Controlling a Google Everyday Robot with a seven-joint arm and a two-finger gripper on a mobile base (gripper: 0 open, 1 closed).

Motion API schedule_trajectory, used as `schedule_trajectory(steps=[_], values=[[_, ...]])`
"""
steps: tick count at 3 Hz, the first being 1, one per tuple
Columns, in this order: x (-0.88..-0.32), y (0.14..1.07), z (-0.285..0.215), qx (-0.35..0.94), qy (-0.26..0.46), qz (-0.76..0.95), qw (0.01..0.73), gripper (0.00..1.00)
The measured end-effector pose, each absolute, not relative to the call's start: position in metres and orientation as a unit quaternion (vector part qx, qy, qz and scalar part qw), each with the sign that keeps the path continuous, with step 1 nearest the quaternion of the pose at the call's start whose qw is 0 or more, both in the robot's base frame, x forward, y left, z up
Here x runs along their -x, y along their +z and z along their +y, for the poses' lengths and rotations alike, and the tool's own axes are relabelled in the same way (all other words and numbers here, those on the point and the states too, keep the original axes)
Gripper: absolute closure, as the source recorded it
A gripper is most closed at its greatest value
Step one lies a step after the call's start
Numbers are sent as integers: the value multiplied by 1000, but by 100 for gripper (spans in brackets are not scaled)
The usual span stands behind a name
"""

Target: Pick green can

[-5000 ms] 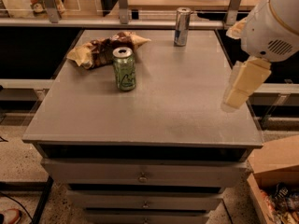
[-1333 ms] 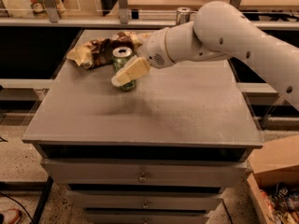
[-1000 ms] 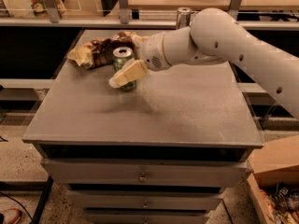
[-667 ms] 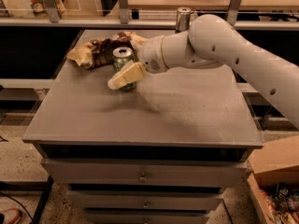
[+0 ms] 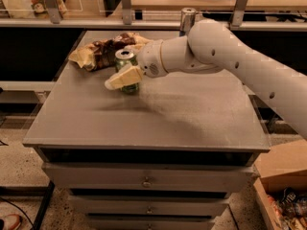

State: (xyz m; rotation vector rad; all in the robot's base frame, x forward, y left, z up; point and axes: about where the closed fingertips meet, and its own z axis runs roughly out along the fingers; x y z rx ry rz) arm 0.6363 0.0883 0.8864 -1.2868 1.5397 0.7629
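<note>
Clearly our gripper [image 5: 120, 79] sat side-on at the green can [image 5: 124, 59] — placed for grasping. Clamped or not, we couldn't tell.

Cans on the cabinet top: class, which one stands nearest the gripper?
The green can, right at the gripper beside the crumpled bag; the silver can stands at the far edge.
</note>
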Motion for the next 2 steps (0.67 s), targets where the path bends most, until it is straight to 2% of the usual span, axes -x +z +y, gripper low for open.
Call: schedule_trajectory(steps=[2], values=[[-639, 887, 84, 520, 310, 638, 476, 64]])
